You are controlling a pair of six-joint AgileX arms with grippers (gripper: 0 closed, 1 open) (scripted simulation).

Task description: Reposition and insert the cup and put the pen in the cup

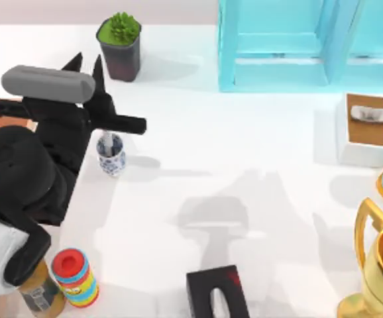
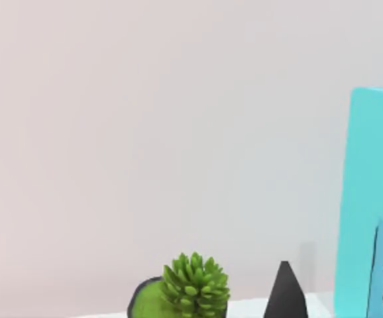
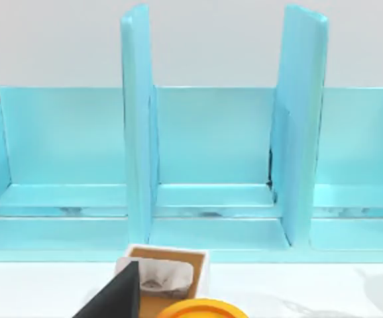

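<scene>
Jaws of the left gripper (image 1: 85, 65) are standing apart and empty, pointing toward the potted plant (image 1: 120, 45). Just beside the arm, the cup (image 1: 111, 154) is standing upright on the surface (image 1: 244, 152), the pen (image 1: 106, 140) seemingly resting inside already. Next comes retreating clear without knocking it.

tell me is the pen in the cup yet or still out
In. The cup stands upright on the table, and the pen pokes out of its mouth, just below the left gripper.
</scene>
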